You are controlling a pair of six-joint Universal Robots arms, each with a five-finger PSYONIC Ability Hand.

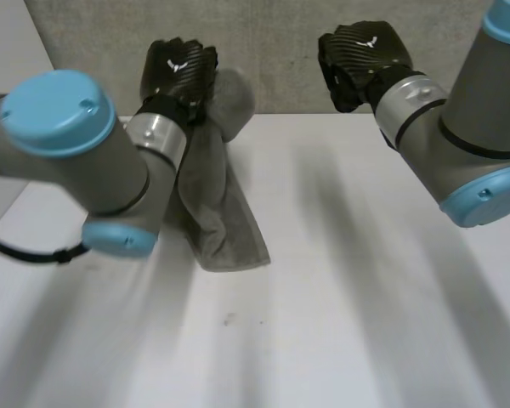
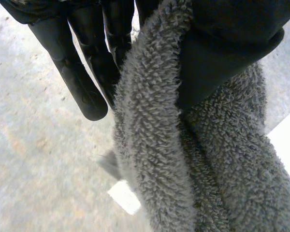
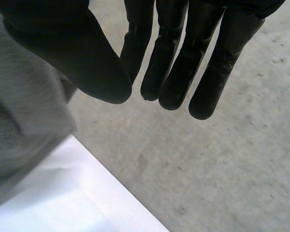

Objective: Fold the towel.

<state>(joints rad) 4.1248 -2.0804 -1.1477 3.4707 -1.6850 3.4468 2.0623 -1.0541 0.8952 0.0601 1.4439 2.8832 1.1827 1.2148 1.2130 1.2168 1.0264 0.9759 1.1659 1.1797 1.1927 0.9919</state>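
The towel (image 1: 225, 212) is grey terry cloth, bunched lengthwise into a thick rope. It hangs from the left hand (image 1: 180, 72) near the table's far edge. Its upper end bulges beside that hand, and its lower end lies on the table (image 1: 340, 297) in a flattened, squared flap.

In the left wrist view, the towel (image 2: 154, 145) runs down between the thumb and the fingers (image 2: 82, 82). The thumb is pressed into the pile from one side. The fingers are straight along the other side, pinching the cloth.

The right hand (image 1: 361, 59) is raised above the far edge of the table, well apart from the towel. In the right wrist view, its fingers (image 3: 169, 63) are straight and close together, with the thumb just beside them and nothing between. A fold of the towel (image 3: 24, 121) hangs beside the thumb, over the table edge (image 3: 63, 203).

A grey speckled surface (image 1: 280, 51) lies beyond the table.
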